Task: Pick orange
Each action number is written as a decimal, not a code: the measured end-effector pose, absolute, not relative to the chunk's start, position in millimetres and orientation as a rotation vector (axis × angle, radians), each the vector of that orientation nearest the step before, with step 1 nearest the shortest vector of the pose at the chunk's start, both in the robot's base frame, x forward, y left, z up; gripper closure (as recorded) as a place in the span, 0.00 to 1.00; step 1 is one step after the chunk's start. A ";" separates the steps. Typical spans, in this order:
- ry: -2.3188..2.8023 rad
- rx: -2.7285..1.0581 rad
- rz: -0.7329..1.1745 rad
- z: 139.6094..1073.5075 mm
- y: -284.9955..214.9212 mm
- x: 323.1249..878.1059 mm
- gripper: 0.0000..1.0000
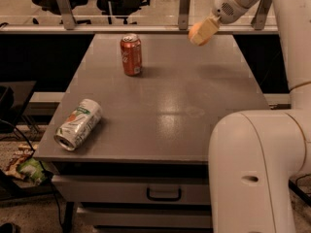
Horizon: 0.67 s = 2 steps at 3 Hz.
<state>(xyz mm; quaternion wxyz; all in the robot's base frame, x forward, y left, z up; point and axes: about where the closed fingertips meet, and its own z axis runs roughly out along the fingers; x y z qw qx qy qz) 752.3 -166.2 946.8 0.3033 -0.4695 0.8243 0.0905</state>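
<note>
Tool (pixel 203 31) clamped on orange (pixel 194 32) above table's (pixel 170 110) far right edge; soda can (pixel 131 55) well apart.

Small round orange (pixel 194 31); gripped by the pincer (pixel 200 33); lifted, upper right.

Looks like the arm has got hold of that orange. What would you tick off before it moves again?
1. Gripper shut on the orange: ok.
2. Orange clear of the table: ok, it hangs above the far edge.
3. Grip firm enough: cannot tell.
4. Upright red can apart from the gripper: ok.
5. Tipped can out of the way: ok, it lies near the front corner.
</note>
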 end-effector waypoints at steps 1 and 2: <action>2.132 -1.309 0.268 966.1 -154.7 735.9 1.00; 2.132 -1.309 0.268 966.1 -154.6 735.9 1.00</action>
